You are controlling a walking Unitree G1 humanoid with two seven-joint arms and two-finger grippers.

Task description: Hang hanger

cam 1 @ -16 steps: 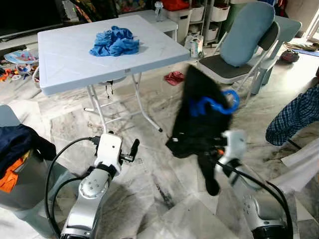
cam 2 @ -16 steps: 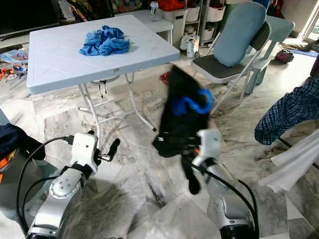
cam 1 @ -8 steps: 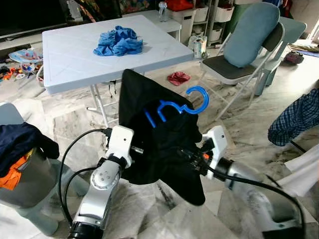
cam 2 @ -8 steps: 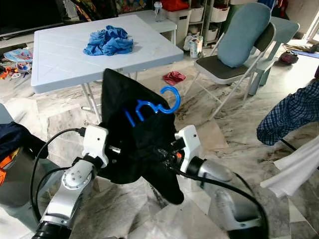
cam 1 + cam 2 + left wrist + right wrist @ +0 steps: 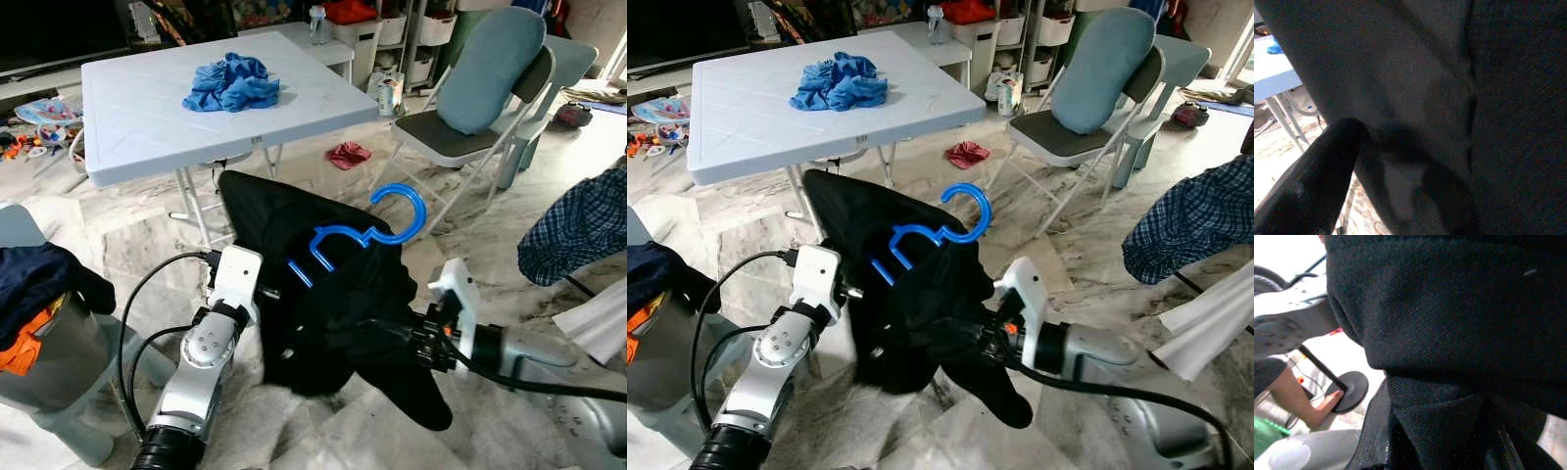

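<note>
A blue plastic hanger (image 5: 364, 235) carries a black garment (image 5: 328, 304), hook tipped up and to the right at mid-height in front of me. My right gripper (image 5: 1440, 431) is shut on a bunched fold of the garment at its lower right, and the cloth hides most of it; the right wrist (image 5: 456, 315) sticks out beside the fold. My left gripper (image 5: 269, 293) reaches into the garment's left side from the left wrist (image 5: 235, 279), pressed against dark fabric (image 5: 1440, 98).
A white folding table (image 5: 147, 117) with a crumpled blue cloth (image 5: 232, 83) stands behind. A grey folding chair (image 5: 470, 93) is at the back right, a plaid shirt (image 5: 578, 230) hangs far right, a bin of clothes (image 5: 39, 323) sits left, and a red cloth (image 5: 345, 154) lies on the floor.
My right arm has swung out to the right and higher, pulling the garment along. The hanger has tilted so its hook points more upward. The left arm has barely moved.
</note>
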